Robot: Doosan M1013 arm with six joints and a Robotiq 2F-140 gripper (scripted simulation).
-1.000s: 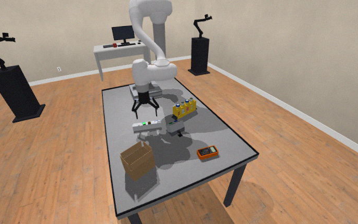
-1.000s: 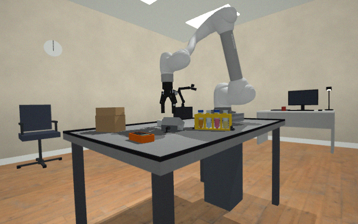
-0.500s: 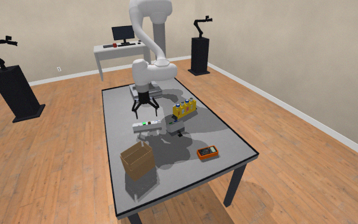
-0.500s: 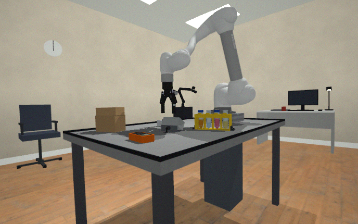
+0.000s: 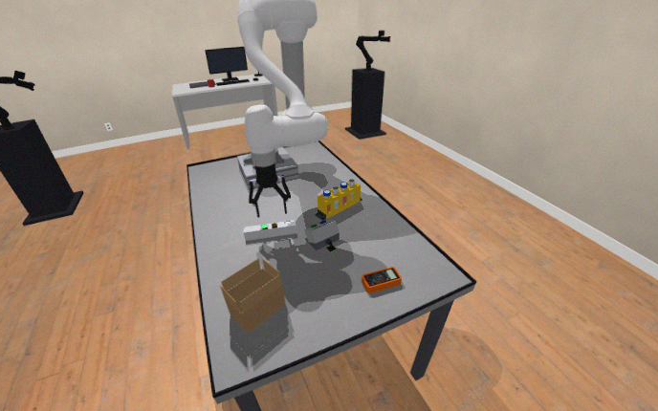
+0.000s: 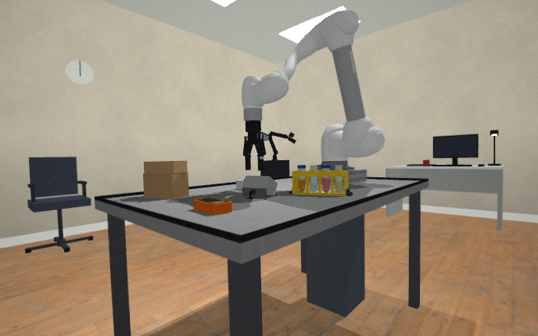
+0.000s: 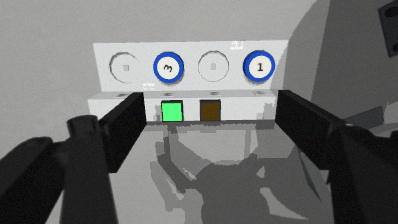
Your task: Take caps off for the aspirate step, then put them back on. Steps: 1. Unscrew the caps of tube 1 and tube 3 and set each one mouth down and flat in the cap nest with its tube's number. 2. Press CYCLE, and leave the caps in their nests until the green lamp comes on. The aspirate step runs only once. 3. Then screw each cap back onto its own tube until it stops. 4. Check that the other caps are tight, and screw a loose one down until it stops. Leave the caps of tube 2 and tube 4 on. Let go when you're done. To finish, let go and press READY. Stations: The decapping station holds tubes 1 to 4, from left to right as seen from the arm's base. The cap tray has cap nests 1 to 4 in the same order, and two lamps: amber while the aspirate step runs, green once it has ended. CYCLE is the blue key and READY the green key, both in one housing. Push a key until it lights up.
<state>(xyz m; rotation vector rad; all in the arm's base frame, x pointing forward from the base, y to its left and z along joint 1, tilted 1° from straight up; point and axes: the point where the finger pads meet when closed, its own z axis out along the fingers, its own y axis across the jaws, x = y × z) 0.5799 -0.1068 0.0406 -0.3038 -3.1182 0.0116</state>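
Note:
My gripper (image 7: pixel 210 107) hangs open and empty above the table, just in front of the white cap tray (image 7: pixel 190 80). In the wrist view, two blue-rimmed caps lie flat in their nests, cap 3 (image 7: pixel 168 67) and cap 1 (image 7: pixel 258 66). The other two nests (image 7: pixel 124 67) (image 7: pixel 213 67) are empty. The green lamp (image 7: pixel 171 111) is lit and the amber lamp (image 7: pixel 210 110) is dark. In the top view the gripper (image 5: pixel 269 203) is above the tray (image 5: pixel 270 230). The yellow tube rack (image 5: pixel 339 197) stands to the right, with blue caps on two tubes and two tubes bare.
The grey key housing (image 5: pixel 321 232) sits between the tray and the rack. A cardboard box (image 5: pixel 252 293) stands near the table's front left, and an orange multimeter (image 5: pixel 381 279) lies at the front right. The arm's base is at the far end of the table.

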